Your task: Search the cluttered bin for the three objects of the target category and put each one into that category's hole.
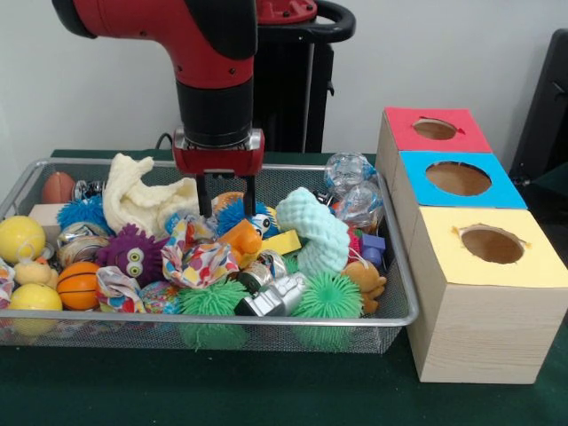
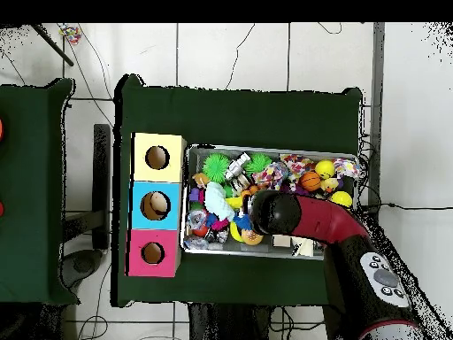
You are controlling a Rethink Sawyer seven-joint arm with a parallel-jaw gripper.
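Observation:
A wire mesh bin [image 1: 266,317] is piled with toys: green spiky balls [image 1: 213,300], a purple spiky creature [image 1: 133,253], a blue spiky ball [image 1: 84,213], yellow balls [image 1: 19,238], a small basketball [image 1: 78,284], a mint foam piece [image 1: 315,232] and a cream cloth [image 1: 146,200]. My gripper [image 1: 228,200] hangs open over the middle of the pile, just above an orange toy [image 1: 241,240], with nothing between its fingers. In the overhead view the arm [image 2: 292,215] covers the gripper and part of the bin [image 2: 274,149].
Three wooden boxes with round holes stand in a row beside the bin: red [image 1: 408,120], blue [image 1: 417,177] and yellow [image 1: 532,262]. From above they show as yellow [image 2: 142,146], blue [image 2: 139,205] and red [image 2: 137,257]. Clear plastic balls [image 1: 348,170] sit in the bin's corner nearest the boxes.

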